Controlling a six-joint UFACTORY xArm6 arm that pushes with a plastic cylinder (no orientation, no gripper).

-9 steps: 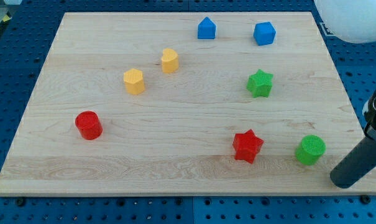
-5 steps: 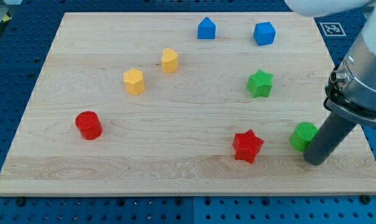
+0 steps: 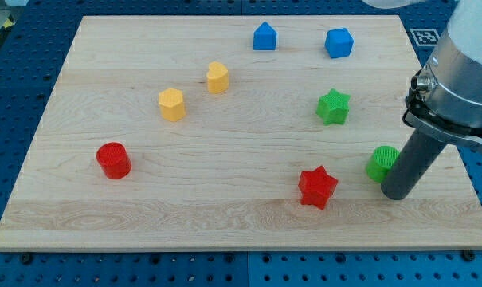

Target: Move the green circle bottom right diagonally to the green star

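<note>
We see my tip (image 3: 395,194) touching the green circle (image 3: 379,163) on its lower right side, partly hiding it, no claw on this rod, circle below and right of the green star (image 3: 333,107), red star (image 3: 317,187) to its left.

A red star (image 3: 317,187), red cylinder (image 3: 113,160), two yellow blocks (image 3: 171,104) (image 3: 217,77) and two blue blocks (image 3: 264,37) (image 3: 338,42) dot the wooden board (image 3: 225,215).

No readable words, numbers or brand names anywhere. Only sign: part of a black-and-white square fiducial marker (image 3: 429,35) on the blue perforated base, just past the top right corner of the light wooden board (image 3: 145,199); pattern cut off, not decodable.
</note>
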